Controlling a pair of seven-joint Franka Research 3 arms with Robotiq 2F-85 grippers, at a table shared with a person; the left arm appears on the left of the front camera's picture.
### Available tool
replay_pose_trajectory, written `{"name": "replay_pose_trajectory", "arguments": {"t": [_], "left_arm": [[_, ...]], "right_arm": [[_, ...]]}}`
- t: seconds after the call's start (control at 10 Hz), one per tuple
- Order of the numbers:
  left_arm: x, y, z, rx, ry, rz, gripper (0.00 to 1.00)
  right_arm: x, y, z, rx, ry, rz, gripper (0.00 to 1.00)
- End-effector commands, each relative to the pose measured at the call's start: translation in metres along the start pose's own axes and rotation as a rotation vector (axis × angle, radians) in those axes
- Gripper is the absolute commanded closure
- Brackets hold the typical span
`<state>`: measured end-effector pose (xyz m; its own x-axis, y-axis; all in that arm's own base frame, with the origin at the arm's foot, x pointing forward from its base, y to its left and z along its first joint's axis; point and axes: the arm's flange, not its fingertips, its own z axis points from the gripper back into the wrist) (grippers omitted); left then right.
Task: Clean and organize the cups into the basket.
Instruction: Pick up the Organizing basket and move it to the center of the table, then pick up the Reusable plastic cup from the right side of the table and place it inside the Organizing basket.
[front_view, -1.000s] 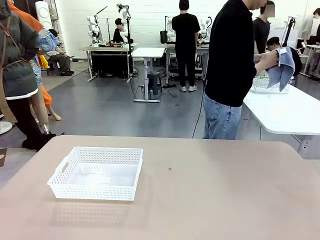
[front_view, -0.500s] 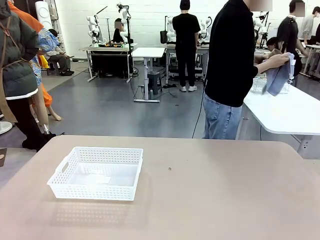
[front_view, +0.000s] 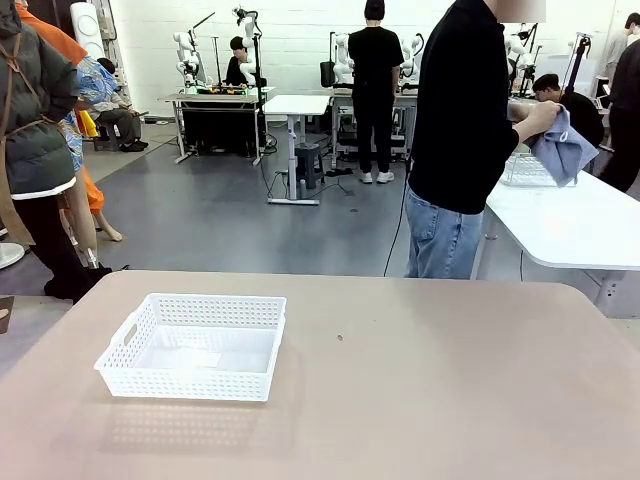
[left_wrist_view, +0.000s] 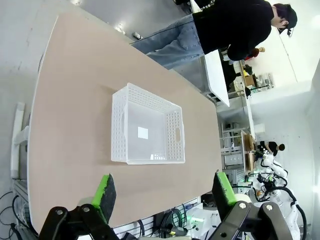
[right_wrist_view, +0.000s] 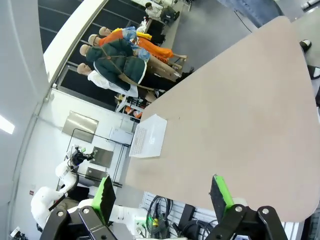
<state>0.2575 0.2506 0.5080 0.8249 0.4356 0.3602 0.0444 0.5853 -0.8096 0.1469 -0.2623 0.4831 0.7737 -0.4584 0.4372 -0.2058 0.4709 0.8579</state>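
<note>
Basket (front_view: 185, 382) sits on the tan table (front_view: 420, 390), on the robot's left half, upright, with its long lattice wall facing the front camera. The left wrist view looks down into the basket (left_wrist_view: 147, 157) and gives what the front view does not: the whole floor, with a small pale square at its middle, and the handle cut-outs in the two end walls. The right wrist view catches the basket (right_wrist_view: 148, 136) side-on, as a white slab at the far end of the table (right_wrist_view: 240, 120).

The left gripper (left_wrist_view: 164, 187) hangs above the table with its jaws spread wide and nothing between the green pads (left_wrist_view: 105, 189). The basket lies ahead of it, within the span of the two fingers, well apart from both. The right gripper (right_wrist_view: 162, 192) is likewise spread wide and holds nothing; the basket lies well apart from it, across the table.

Beyond the table's far edge a person (front_view: 460, 130) in a black top and jeans stands turned toward a white table (front_view: 570, 225), holding a blue-grey cloth (front_view: 562, 148) above a wire basket (front_view: 525, 170). A second ago the cloth hung flat from the raised hand and half a second ago it was held out lower; now it is bunched up near the hand. The basket has not moved
</note>
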Motion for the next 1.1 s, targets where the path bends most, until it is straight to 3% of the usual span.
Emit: {"name": "replay_pose_trajectory", "arguments": {"t": [0.0,1.0], "left_arm": [[0.0013,-0.0021,-0.0003,0.001,-0.014,0.021,0.0],[0.0013,-0.0021,-0.0003,0.001,-0.014,0.021,0.0]], "right_arm": [[-0.0023,0.0008,0.0041,0.016,-0.01,0.019,0.0],[-0.0023,0.0008,0.0041,0.016,-0.01,0.019,0.0]]}}
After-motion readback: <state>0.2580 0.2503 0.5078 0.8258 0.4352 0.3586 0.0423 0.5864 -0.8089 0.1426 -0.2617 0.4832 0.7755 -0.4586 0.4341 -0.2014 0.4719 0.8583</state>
